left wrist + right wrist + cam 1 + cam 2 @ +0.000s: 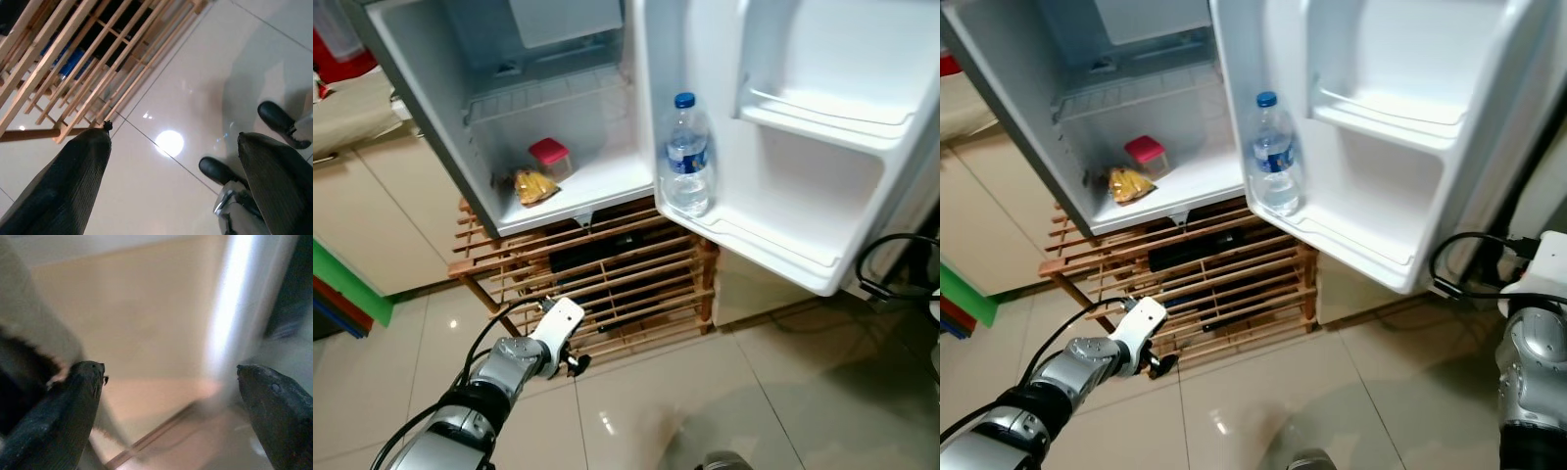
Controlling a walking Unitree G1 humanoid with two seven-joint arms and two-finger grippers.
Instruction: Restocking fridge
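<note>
Standing open on a slatted wooden rack (607, 284), the small white fridge (440, 117) shows a red-lidded plastic tub (550, 157) and a crinkled yellow snack packet (534, 185) on its floor, the packet just nearer and left of the tub. A white wire shelf (543, 93) spans the cabinet above them. The fridge door (822, 147) swings out to the right, and a clear water bottle with a blue cap and blue label (686, 157) stands upright in the left end of its lower door shelf.

The left gripper (570, 364) hangs low over the glossy beige floor tiles (656, 401), near the front of the rack. Its wrist view adds what the head cameras cannot: the two black fingers (73, 186) are spread wide apart with nothing between them, the robot's black feet (220, 170) below.

The silver right arm (1533, 362) appears at the right edge of the right eye view, beside a looped black cable (1469, 259). The right gripper (171, 377) is likewise spread and empty, its surroundings blurred.
</note>
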